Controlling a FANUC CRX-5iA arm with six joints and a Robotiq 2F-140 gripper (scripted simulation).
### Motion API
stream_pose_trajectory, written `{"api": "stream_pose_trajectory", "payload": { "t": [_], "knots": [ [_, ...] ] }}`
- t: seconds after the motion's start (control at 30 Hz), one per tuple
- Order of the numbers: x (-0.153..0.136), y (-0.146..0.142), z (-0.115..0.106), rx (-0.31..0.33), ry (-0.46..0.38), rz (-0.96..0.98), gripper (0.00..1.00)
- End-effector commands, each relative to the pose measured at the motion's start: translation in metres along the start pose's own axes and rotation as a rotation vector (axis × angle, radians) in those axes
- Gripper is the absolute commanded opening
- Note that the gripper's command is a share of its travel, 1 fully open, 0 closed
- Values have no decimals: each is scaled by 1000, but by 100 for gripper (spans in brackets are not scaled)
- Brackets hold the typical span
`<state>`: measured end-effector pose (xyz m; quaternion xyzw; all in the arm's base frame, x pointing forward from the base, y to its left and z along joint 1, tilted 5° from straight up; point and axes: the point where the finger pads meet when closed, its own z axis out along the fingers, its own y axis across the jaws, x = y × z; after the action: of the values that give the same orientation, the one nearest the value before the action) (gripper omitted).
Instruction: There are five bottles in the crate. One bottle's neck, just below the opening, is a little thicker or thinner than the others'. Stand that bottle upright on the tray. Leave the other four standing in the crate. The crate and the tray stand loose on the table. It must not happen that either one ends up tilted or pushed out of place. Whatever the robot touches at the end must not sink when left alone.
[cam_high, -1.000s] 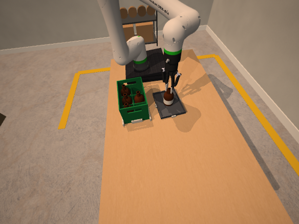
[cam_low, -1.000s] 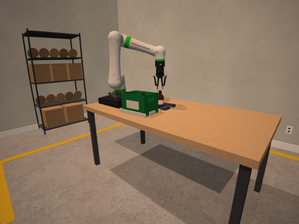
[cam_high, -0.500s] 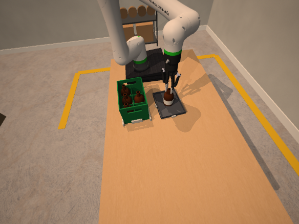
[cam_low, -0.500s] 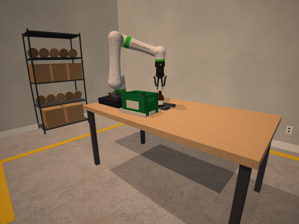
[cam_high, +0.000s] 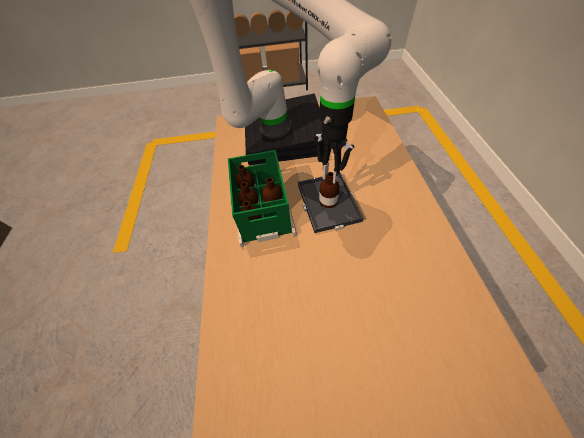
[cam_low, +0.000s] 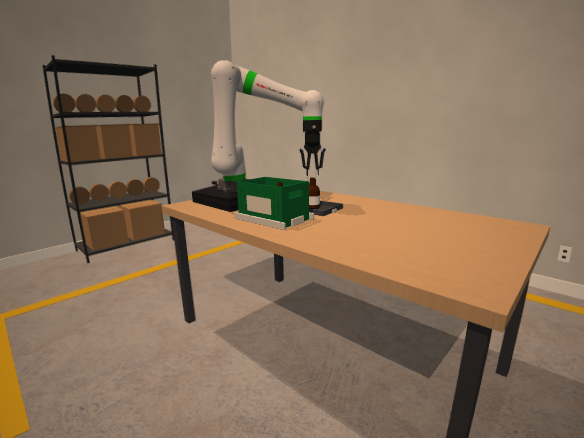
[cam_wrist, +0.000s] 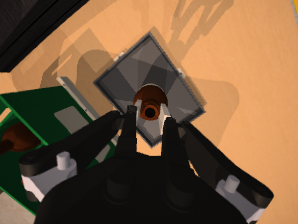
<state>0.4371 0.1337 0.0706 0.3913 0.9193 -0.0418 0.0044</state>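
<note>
From the wrist view, the end effector (cam_high: 330, 177) (cam_low: 313, 175) (cam_wrist: 150, 109) points down over a brown bottle (cam_high: 328, 191) (cam_low: 313, 191) (cam_wrist: 151, 93), its two fingers drawn fairly close together, one at each side of the neck; from where I stand I cannot tell whether they pinch the glass or merely flank it. The bottle stands upright on the dark tray (cam_high: 317, 219) (cam_low: 331, 208) (cam_wrist: 116, 65), its pale label facing out in the top view, and the tray lies flat on the worktop (cam_high: 320, 320) (cam_low: 400, 235) (cam_wrist: 260, 140). Just beside it, apart from it, sits the green crate (cam_high: 265, 222) (cam_low: 295, 207) (cam_wrist: 37, 110), level, with low pale strips at its foot. Looking down into the crate, I make out four more brown bottles: three along one side, and one (cam_high: 271, 190) across the divider. Whether the bottle on the tray has the odd neck, I can't tell by eye. Above all this bends the white arm (cam_high: 340, 60) (cam_low: 225, 115), with green bands at its joints, rising from a black base (cam_high: 307, 107) (cam_low: 202, 198) at one end of the worktop. Farther off, by the wall, a dark shelf rack (cam_high: 306, 65) (cam_low: 162, 135) carries cartons and round brown items, while yellow lines run along the floor.

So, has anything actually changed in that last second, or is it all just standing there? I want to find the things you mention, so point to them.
Nothing that I can see: nothing has visibly moved, been picked up or let go. The tool (cam_high: 330, 176) (cam_low: 312, 175) (cam_wrist: 150, 109) is still around the neck of the bottle (cam_high: 329, 189) (cam_low: 314, 191) (cam_wrist: 150, 93), which still stands upright on the tray (cam_high: 346, 212) (cam_low: 329, 207) (cam_wrist: 120, 80). The green crate (cam_high: 267, 231) (cam_low: 296, 211) (cam_wrist: 42, 107) and the bottles in it look the same too.
</note>
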Motion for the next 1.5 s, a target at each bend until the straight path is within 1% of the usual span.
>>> {"api": "stream_pose_trajectory", "payload": {
  "t": [0.0, 0.93, 0.97, 1.47],
  "knots": [
    [0, 1, -1, -2, -1, 0, 10],
    [0, 1, -1, -2, -1, 0, 10],
    [0, 1, -1, -2, -1, 0, 100],
    [0, 1, -1, -2, -1, 0, 100]
  ]
}}
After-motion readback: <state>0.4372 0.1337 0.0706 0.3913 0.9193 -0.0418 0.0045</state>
